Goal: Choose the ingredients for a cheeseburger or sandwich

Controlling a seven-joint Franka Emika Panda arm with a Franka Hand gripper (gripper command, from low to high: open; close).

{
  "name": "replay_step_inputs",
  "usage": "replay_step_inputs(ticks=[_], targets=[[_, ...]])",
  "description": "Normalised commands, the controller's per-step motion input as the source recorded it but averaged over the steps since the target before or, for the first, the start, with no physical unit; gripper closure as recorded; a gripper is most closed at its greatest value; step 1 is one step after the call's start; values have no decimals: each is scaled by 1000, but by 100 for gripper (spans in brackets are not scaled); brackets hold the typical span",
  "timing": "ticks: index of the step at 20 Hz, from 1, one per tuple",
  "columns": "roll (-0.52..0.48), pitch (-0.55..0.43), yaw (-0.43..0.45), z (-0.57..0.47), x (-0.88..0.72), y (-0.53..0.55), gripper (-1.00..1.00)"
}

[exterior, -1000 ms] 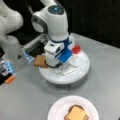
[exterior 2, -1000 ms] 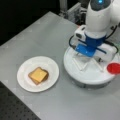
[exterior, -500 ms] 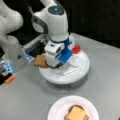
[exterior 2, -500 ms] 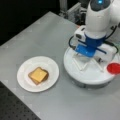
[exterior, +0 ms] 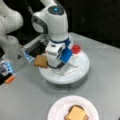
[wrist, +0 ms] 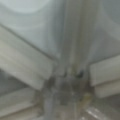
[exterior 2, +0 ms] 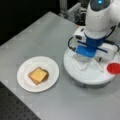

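Note:
My gripper (exterior: 60, 68) reaches straight down onto the round white stand (exterior: 82, 68), near its middle, and it shows in both front views (exterior 2: 87, 63). A tan bread slice (exterior: 41, 60) lies at the stand's left edge, right beside the gripper. A red disc (exterior: 75, 49) sits at the stand's far side and appears at a front view's right (exterior 2: 113, 68). The sandwich stack (exterior 2: 38, 75), with yellow cheese on top of brown and tan layers, rests on the white plate (exterior 2: 23, 80) and is also in view here (exterior: 76, 113). The wrist view holds only the stand's white ridges (wrist: 25, 62), very close.
The stand (exterior 2: 85, 75) and the plate (exterior: 56, 110) sit on a grey table (exterior 2: 37, 37). A second robot's white base (exterior: 13, 50) stands at a front view's left, with a small orange item (exterior: 10, 79) before it. A dark background (exterior: 35, 48) lies behind the stand.

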Motion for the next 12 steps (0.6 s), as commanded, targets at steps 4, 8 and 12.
replay_step_inputs(ticks=[4,8,12], targets=[[-23,-126,204,-110,-110,-37,-100],[-12,-134,202,-113,-121,-33,-100],[-9,-134,196,-110,-138,-36,-100]])
